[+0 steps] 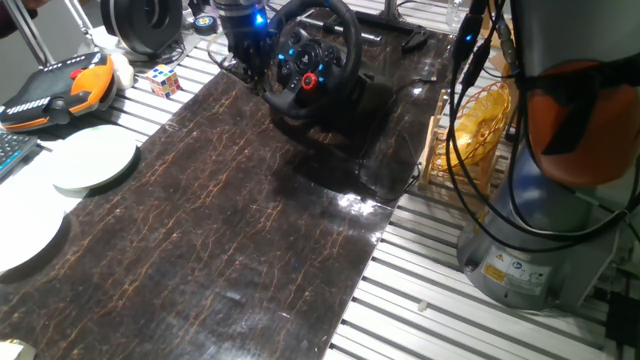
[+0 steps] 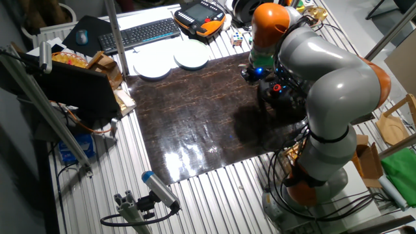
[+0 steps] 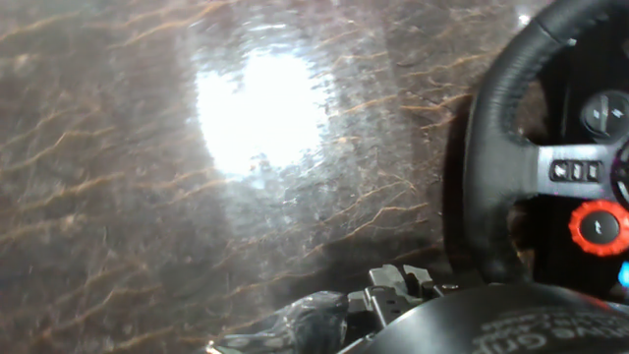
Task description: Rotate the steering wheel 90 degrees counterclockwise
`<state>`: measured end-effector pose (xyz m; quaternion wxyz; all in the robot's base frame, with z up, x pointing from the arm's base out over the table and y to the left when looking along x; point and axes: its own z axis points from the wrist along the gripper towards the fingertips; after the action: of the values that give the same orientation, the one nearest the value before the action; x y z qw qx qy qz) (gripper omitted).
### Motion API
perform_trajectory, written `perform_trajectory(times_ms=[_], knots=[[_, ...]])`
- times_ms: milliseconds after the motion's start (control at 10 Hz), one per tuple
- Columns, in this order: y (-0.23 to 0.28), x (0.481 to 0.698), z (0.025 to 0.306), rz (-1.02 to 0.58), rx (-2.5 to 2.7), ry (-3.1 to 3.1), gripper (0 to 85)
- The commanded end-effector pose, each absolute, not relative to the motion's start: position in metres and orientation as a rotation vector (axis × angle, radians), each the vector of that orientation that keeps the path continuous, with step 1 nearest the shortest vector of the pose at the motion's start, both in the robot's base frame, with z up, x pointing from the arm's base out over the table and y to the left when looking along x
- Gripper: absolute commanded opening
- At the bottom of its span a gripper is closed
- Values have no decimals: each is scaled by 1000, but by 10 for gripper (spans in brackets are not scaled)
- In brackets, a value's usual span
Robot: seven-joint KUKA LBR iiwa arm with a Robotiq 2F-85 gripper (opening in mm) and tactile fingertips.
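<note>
The black steering wheel (image 1: 318,48) stands on its base at the far end of the dark marbled mat (image 1: 230,230), its hub showing blue lights and a red button. My gripper (image 1: 252,70) hangs just left of the rim, close to it. Contact with the rim is not visible. In the hand view the rim (image 3: 491,147) curves down the right side, with the red button beside it, and my fingertips show at the bottom. In the other fixed view the arm covers most of the wheel (image 2: 279,91), and the gripper (image 2: 253,73) sits at its left. The jaws are too dark to read.
Two white plates (image 1: 95,160) (image 1: 20,235) lie left of the mat. A Rubik's cube (image 1: 165,80), an orange pendant (image 1: 55,90) and a black ring-shaped device (image 1: 145,22) sit at the far left. A yellow wire basket (image 1: 470,125) and the arm's base (image 1: 540,230) stand right.
</note>
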<state>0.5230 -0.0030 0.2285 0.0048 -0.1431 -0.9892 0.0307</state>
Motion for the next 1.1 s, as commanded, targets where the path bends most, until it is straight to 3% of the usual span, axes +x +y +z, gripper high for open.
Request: perform_trajectory(times_ms=[0, 200, 600, 1000], knots=[[-4, 523, 228, 97, -556, -3074, 7], [-5, 526, 225, 140, -677, -3034, 7], [-12, 529, 221, 22, -840, -2936, 7], [-12, 529, 221, 4, -1143, -2844, 7]])
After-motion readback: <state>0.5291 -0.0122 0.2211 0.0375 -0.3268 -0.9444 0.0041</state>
